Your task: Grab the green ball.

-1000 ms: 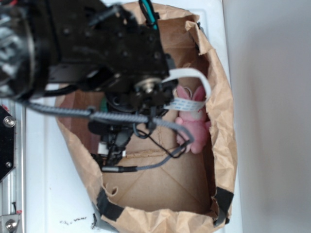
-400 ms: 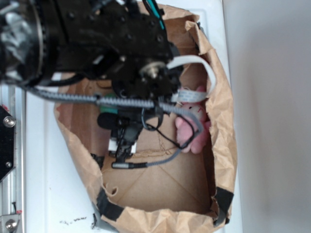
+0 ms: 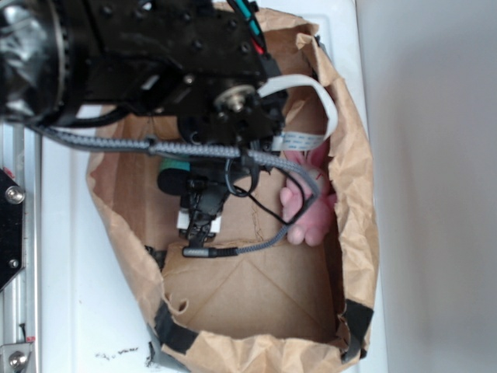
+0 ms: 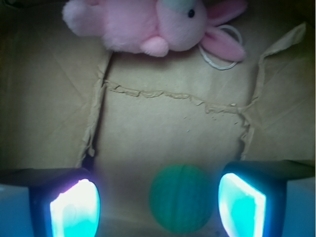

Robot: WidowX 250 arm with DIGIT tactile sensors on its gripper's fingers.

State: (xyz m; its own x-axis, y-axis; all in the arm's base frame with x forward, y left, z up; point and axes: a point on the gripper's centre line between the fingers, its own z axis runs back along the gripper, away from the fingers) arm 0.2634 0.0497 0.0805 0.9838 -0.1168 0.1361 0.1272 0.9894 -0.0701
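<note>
- Jaws apart, one pad either side of the wrist view, nothing clamped.
- Green ball (image 4: 180, 205) directly between the jaws, slightly nearer the right-hand pad, resting on the paper bag (image 4: 163, 128) floor; no contact visible yet.
- No long axis to match: a sphere, so likely only closing needed.
- Pink plush bunny (image 4: 148, 24) well beyond the jaws, against the far bag wall, clear of the grasp.

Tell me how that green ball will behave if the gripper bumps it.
The green ball looks round, so it would probably roll across the flat paper bag floor. It sits free between the open gripper fingers, touching neither. Closing evenly should trap it; an off-centre nudge might push it away.
</note>
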